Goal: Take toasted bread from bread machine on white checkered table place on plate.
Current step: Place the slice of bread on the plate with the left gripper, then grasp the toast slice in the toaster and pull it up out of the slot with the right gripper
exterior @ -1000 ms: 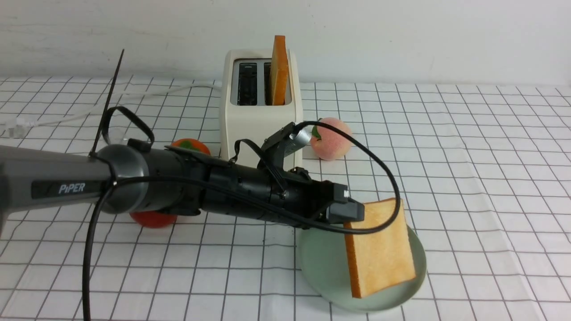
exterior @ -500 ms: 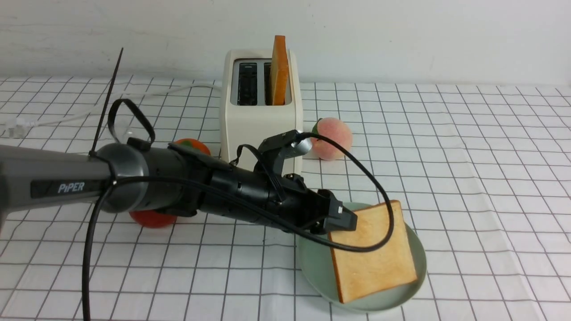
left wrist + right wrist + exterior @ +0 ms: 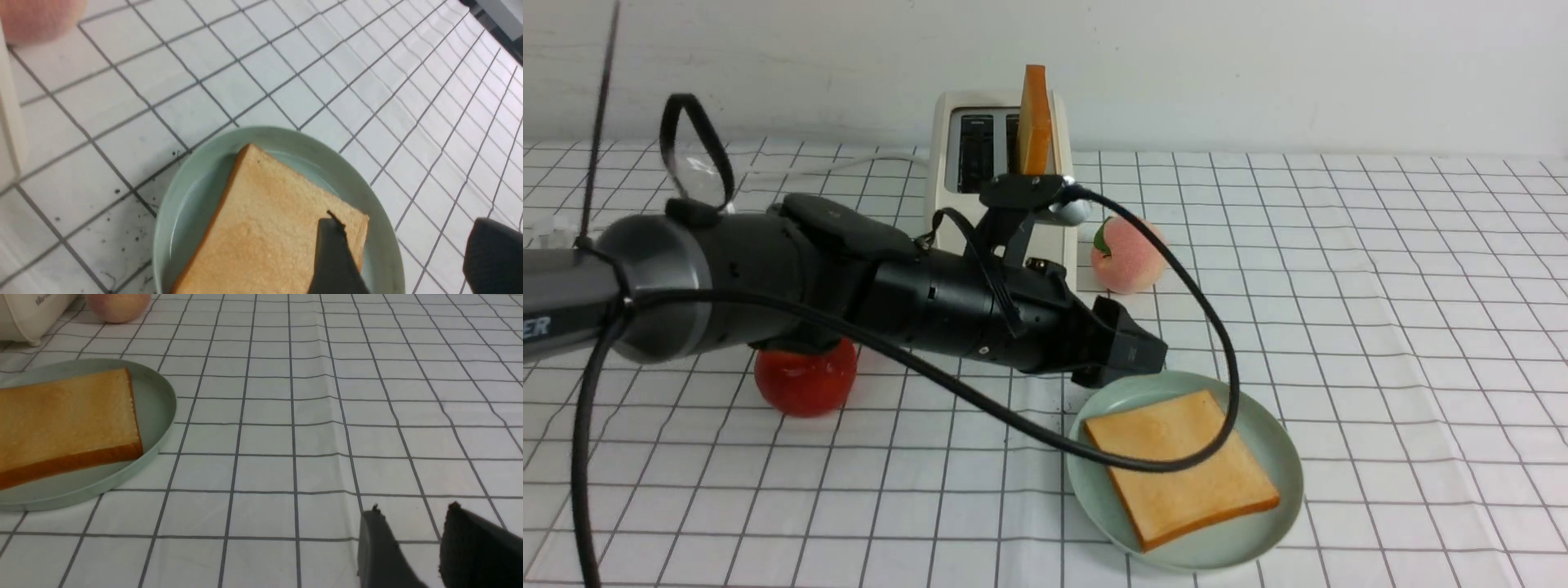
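Two toasts: one on one plate (image 3: 1270,457), one (image 3: 1035,122) in one toaster (image 3: 943,155); left fingers (image 3: 335,253) spread wide, empty.

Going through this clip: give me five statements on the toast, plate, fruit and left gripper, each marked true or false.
1. The toast on the plate lies flat. True.
2. Both slots of the toaster hold toast. False: only one does; a slice sticks up from the slot on the robot's right.
3. The left gripper is clamped on a slice. False: its jaws are apart and hold nothing.
4. The peach stands on the table, not on the plate. True.
5. The red fruit is on the plate. False: it is on the table, to the left of the plate.
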Motion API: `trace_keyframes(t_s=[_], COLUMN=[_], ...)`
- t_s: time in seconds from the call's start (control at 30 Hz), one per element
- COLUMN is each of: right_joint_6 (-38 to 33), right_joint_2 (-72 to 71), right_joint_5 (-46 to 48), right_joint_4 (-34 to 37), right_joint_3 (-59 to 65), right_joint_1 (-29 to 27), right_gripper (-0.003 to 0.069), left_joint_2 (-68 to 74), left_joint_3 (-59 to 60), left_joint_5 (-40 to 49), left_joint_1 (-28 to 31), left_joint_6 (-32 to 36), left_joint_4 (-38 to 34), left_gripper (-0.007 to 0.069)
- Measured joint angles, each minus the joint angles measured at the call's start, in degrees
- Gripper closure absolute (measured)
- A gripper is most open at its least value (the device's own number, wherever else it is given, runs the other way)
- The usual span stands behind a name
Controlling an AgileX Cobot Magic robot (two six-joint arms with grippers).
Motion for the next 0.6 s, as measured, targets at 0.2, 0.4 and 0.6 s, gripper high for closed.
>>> trace_keyframes(t_s=[0.2,0.4,0.6], right_joint_6=[0.00,0.00,0.00], right_joint_2=[0.00,0.00,0.00], right_joint_5=[0.00,0.00,0.00], right_joint_4=[0.00,0.00,0.00], right_joint_3=[0.00,0.00,0.00], right_joint_1=[0.00,0.00,0.00], right_gripper=[0.0420,0.0420,0.0420], left_joint_2=[-10.79,-29.06,-46.88], left_joint_3=[0.20,1.07,9.53], left_joint_5=[-0.26,-3.17,-9.10], left_joint_1=[0.00,0.00,0.00], left_joint_6=[-0.07,-11.24,-25.09], left_joint_4=[1.87,10.17,24.24], left_gripper=[0.0391,0.0638,0.0638])
